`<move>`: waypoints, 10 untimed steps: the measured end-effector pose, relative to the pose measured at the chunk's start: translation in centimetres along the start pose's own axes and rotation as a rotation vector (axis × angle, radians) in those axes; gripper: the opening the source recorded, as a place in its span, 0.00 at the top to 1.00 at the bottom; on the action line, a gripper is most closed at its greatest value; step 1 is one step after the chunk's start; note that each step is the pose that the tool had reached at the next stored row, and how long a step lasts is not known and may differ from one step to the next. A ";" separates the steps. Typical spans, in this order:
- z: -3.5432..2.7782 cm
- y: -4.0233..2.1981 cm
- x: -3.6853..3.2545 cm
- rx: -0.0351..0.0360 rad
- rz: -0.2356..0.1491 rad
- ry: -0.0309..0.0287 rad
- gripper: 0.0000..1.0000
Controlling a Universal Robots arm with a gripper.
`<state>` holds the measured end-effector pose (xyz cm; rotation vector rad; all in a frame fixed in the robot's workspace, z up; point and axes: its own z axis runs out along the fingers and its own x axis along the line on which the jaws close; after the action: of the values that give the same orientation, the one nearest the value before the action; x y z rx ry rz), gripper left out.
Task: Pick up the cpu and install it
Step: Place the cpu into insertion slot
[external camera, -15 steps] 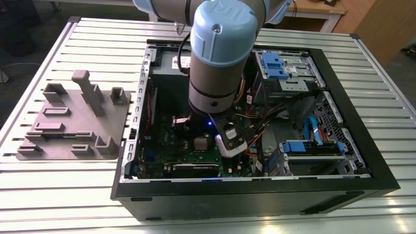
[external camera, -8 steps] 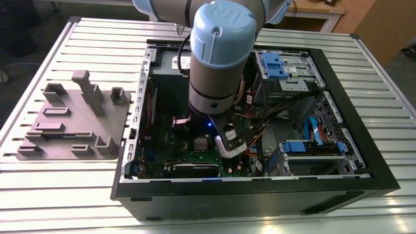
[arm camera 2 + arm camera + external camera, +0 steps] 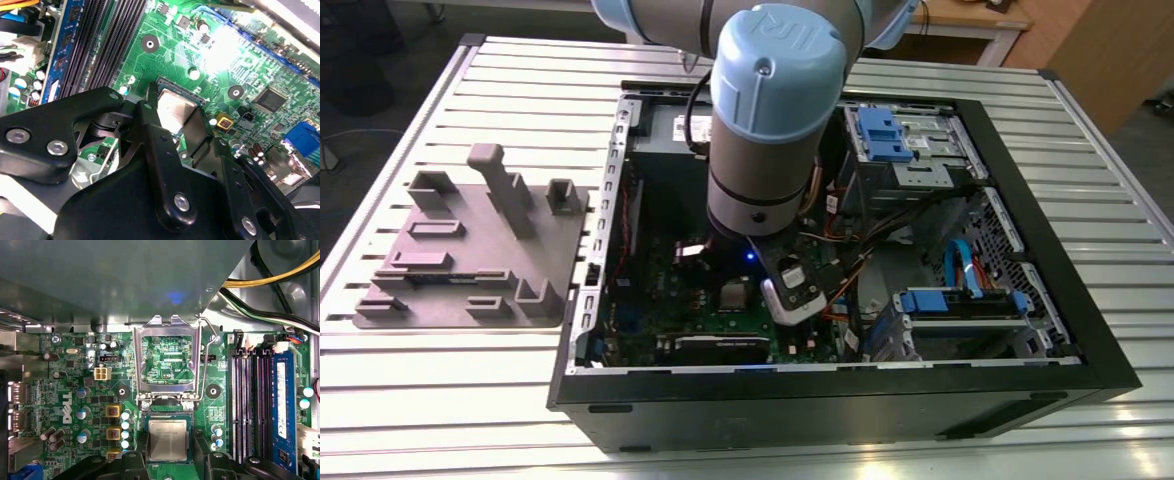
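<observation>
On the green motherboard (image 3: 75, 390), the gripper (image 3: 168, 452) clasps the cpu (image 3: 168, 440); socket frame (image 3: 167, 360) upright.

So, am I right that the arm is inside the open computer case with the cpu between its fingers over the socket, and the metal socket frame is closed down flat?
Not quite: the metal socket frame is flipped open and standing up, as the first wrist view shows. The rest holds: the tool is inside the computer case, with the cpu between its fingers at the socket.
</observation>
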<state>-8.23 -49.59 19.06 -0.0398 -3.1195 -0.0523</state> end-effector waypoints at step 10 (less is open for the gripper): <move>0.05 0.11 0.07 -0.0064 0.000 0.0003 0.59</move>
<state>-8.30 -49.48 19.01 -0.0397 -3.1191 -0.0622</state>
